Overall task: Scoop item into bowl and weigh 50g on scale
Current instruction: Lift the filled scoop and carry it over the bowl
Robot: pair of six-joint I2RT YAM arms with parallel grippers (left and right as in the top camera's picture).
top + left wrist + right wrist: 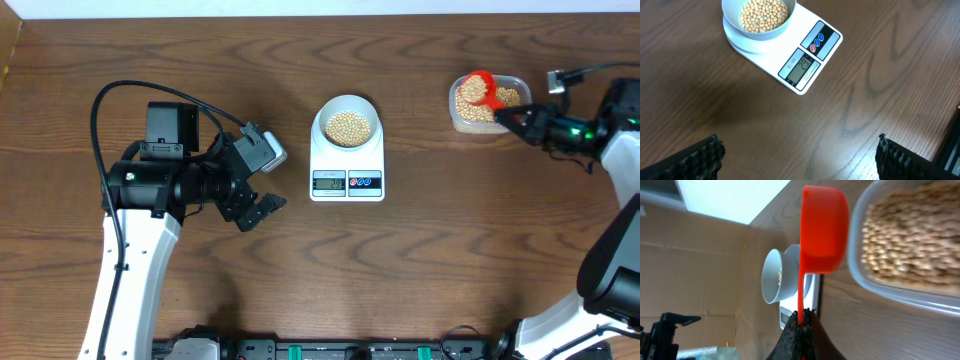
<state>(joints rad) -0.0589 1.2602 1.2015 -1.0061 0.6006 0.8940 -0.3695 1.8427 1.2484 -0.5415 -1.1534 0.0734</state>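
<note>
The right gripper (801, 326) is clamping the thin handle of the red scoop (822, 230), jaws tight on it. It is holding the cup above the left part of the clear tub (460, 122), which is sitting near the tabletop's (430, 280) far right corner. The left gripper (258, 212) is hanging with its jaws wide and empty over bare wood, left of the scale (780, 55) and well apart from it. The soybeans (764, 15) are lying in three places. One heap is in the tub, some are in the scoop, and another heap is filling much of the white bowl (760, 37), which is standing on the scale's platform at the middle of the tabletop.

The step in hand looks like drawing another load from the tub. With the bowl already this full, I am judging the target to be close.

The scoop should therefore be taking only a small load. It should be lifting out level so that no beans roll off during the trip across to the bowl. Over the bowl, the wrist should be rolling slowly and trickling beans in a few at a time, pausing for the reading to settle. Neither the scoop nor either gripper should be touching the bowl or the platform, since any contact would falsify the weight.
</note>
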